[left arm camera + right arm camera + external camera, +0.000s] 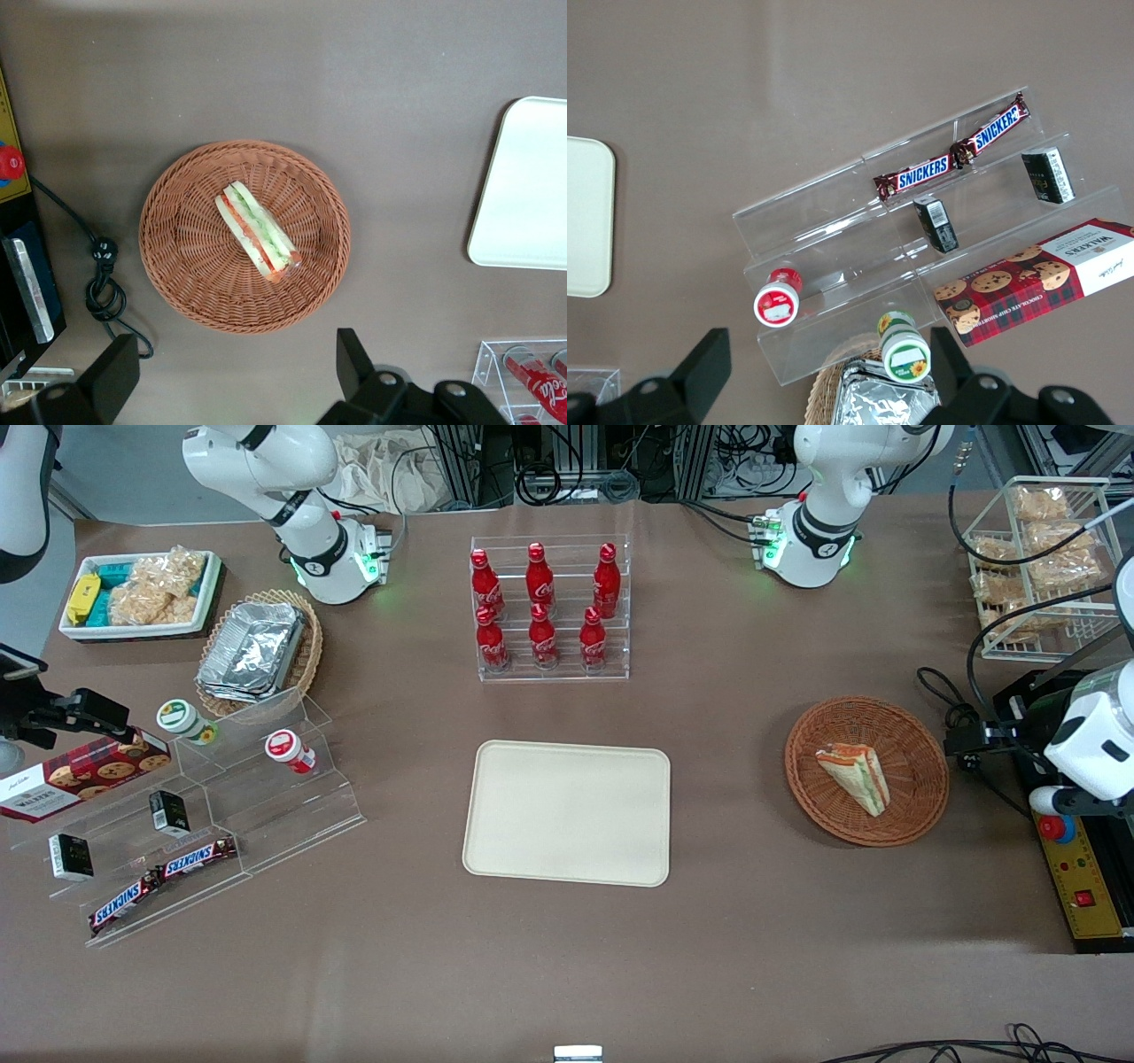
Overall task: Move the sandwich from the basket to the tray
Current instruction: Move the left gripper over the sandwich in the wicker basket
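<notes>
Sandwich (257, 232): triangular wedge in round woven basket (182, 266) | tray (567, 812): flat, bare | hand (235, 385): spread above basket

A clear stepped display stand (833, 239) held 2 Snickers bars (950, 150), 2 small dark boxes (935, 224), a cookie box (1036, 279) and 2 lidded cups (778, 299); the tray (586, 217) edge showed nearby.

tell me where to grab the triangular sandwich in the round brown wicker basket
Probably from straight above, fingers across the two flat bread faces near the middle of the triangular wedge sandwich. It lies alone in the shallow round reddish-brown wicker basket, filling edge up. The gripper hovers above, open.
</notes>
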Robot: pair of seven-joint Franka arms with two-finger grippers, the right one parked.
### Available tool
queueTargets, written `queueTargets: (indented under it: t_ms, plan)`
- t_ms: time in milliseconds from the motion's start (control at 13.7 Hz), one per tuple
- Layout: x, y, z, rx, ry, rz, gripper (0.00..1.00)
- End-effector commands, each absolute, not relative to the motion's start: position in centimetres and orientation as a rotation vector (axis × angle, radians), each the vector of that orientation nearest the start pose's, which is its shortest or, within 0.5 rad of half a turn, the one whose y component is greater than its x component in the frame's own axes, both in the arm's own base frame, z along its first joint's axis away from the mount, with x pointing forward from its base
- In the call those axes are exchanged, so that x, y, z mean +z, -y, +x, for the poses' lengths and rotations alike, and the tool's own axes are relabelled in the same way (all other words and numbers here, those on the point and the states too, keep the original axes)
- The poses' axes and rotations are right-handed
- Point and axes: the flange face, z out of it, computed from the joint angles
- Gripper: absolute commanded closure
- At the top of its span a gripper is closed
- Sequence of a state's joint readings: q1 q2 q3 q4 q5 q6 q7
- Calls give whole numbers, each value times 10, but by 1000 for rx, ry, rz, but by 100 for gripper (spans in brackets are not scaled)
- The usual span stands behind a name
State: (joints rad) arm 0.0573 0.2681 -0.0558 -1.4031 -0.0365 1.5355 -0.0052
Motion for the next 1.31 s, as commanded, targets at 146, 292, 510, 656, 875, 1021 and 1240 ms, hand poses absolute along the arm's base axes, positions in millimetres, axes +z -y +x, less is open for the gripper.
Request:
queueTargets:
  t_ms: [146,292,510,656,875,1021,1240]
  plan:
    - [545,-1,631,193,30,-3181,1]
    - [539,-1,630,220,35,-3182,1]
    - [502,-2,609,361,39,-3155,1]
    - [470,-4,589,380,101,-3132,1]
    - [421,-6,564,289,331,-3078,1]
    - [391,-5,561,290,489,-3047,1]
    - [341,-5,560,267,749,-3000,1]
